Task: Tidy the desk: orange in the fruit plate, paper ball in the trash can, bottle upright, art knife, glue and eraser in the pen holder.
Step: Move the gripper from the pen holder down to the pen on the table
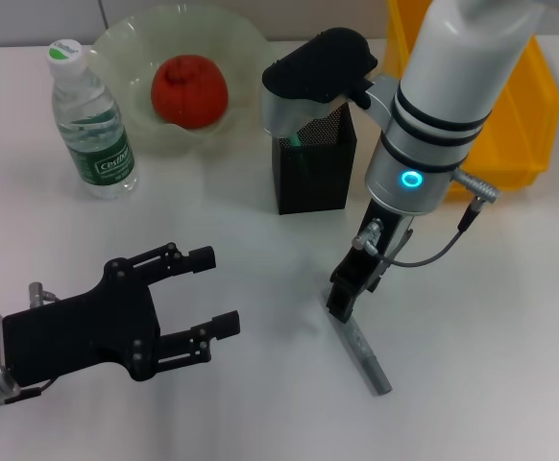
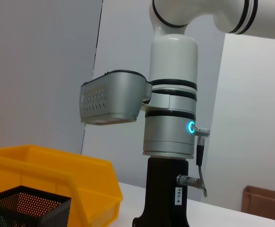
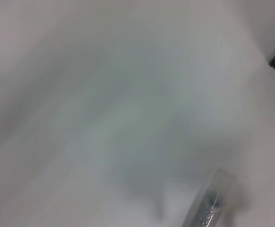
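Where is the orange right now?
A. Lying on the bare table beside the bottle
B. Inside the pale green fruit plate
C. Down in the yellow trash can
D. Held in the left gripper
B: in the head view the orange sits inside the fruit plate, behind the upright bottle, while the left gripper hovers open and empty over the table.
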You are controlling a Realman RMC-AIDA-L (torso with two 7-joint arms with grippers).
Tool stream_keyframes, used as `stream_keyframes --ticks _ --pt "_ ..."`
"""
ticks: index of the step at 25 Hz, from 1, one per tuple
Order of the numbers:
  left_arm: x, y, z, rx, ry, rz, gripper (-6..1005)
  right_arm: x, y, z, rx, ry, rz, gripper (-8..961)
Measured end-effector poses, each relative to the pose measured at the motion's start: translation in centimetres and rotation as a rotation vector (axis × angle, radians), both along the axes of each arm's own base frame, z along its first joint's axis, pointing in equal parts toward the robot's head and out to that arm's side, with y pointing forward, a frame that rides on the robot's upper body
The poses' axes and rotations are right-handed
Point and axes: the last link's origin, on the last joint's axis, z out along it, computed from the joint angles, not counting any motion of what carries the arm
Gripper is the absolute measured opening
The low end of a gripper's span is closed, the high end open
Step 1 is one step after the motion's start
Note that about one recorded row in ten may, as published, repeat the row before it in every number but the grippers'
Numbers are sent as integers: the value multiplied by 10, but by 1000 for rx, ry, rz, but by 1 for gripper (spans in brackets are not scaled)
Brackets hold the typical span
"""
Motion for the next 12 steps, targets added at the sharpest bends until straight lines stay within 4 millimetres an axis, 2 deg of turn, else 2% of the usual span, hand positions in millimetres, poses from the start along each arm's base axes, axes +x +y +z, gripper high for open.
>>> stream_keyframes --ticks 12 --pt "0 0 -1 2 0 1 768 2 -1 -9 5 1 43 547"
